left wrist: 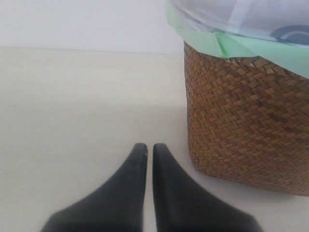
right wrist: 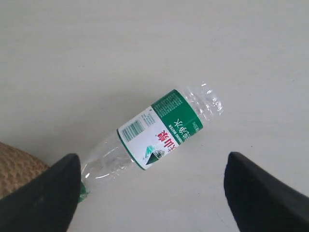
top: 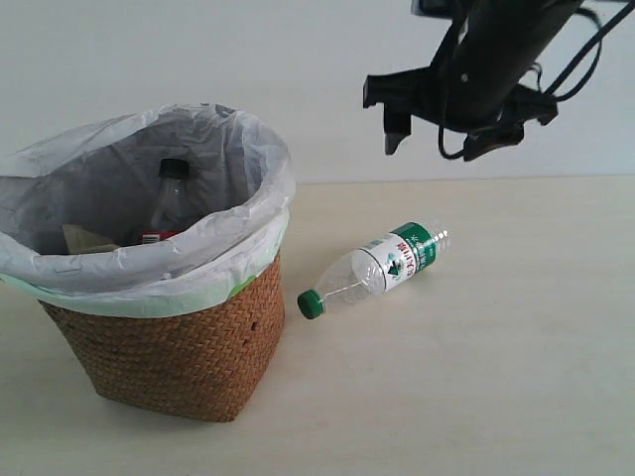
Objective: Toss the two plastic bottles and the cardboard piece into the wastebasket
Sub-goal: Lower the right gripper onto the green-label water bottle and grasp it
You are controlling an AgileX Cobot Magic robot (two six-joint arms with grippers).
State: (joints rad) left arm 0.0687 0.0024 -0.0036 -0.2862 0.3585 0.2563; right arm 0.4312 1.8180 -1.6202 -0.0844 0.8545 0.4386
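The wicker wastebasket (top: 179, 347) with its white bag stands at the left. Inside it leans the longer bottle (top: 169, 203) with black cap and red label, and a beige cardboard piece (top: 84, 238) shows partly beside it. The shorter green-capped bottle (top: 382, 268) lies on the table just right of the basket, cap toward the front. High above this bottle (right wrist: 159, 135) my right gripper (top: 432, 149) (right wrist: 152, 159) hangs open and empty. My left gripper (left wrist: 149, 147) is shut on nothing, well above the table beside the wastebasket (left wrist: 246, 121); the exterior view does not show it.
The beige table (top: 496, 377) stretches to the right and front of the basket, with a pale wall behind. A corner of the wicker basket (right wrist: 14, 166) shows near one right finger (right wrist: 48, 193).
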